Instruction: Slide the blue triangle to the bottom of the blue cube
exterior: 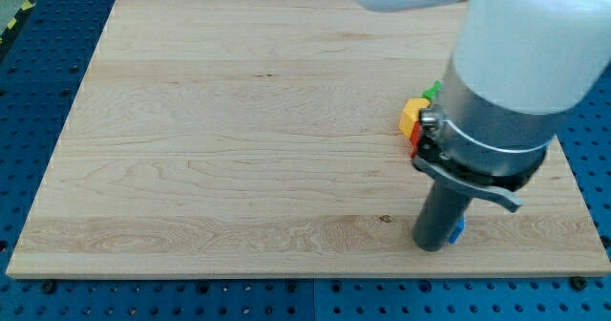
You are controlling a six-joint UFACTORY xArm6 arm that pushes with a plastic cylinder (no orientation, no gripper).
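My arm fills the view's right side, and my tip (434, 246) sits low on the wooden board (239, 139), near its bottom edge at about five o'clock from the board's middle. There are no jaws to report on — the arm ends in a plain rod, so nothing is clenched or released.

A sliver of blue block (458, 229) shows just at the tip's three o'clock, touching or nearly touching the rod. Its shape is hidden, so I cannot tell whether it is the blue triangle or the blue cube. The other blue piece does not show at all; it is probably behind the arm.

At about twelve o'clock from the tip, partly covered by the arm, sits a cluster: a yellow block (411, 117), a slip of red block (415, 145) just under it, and a bit of green block (432, 91) above.

To do this step well, I judge the tip should get behind the triangle — on the side away from the cube's bottom face — and push through its middle so it slides straight without spinning. Short, slow strokes suit a spot this close to the board's edge, and the path should stay clear of the yellow cluster.
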